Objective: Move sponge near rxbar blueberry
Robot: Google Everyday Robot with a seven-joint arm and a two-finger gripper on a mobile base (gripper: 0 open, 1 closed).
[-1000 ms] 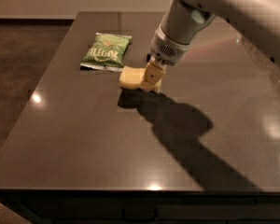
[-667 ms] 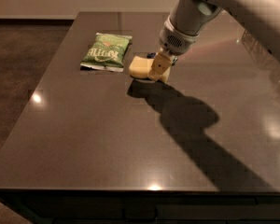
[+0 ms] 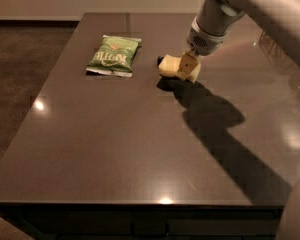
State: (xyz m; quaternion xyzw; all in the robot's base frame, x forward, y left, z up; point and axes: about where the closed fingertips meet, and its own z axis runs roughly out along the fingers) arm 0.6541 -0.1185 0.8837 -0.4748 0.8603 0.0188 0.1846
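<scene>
The pale yellow sponge [image 3: 171,67] hangs just above the dark table [image 3: 140,134], right of centre towards the far side, with its shadow under it. My gripper [image 3: 187,67] comes down from the upper right and is opening on the sponge's right part. A small dark sliver [image 3: 159,60] shows at the sponge's far left end. It may be the rxbar blueberry, which is otherwise hidden behind the sponge.
A green chip bag [image 3: 113,55] lies flat to the left of the sponge, a short gap away. My arm and its broad shadow [image 3: 215,114] cover the right side of the table. The floor drops away past the left edge.
My gripper has carried the sponge away from the camera and to the right, past the chip bag's right side.
</scene>
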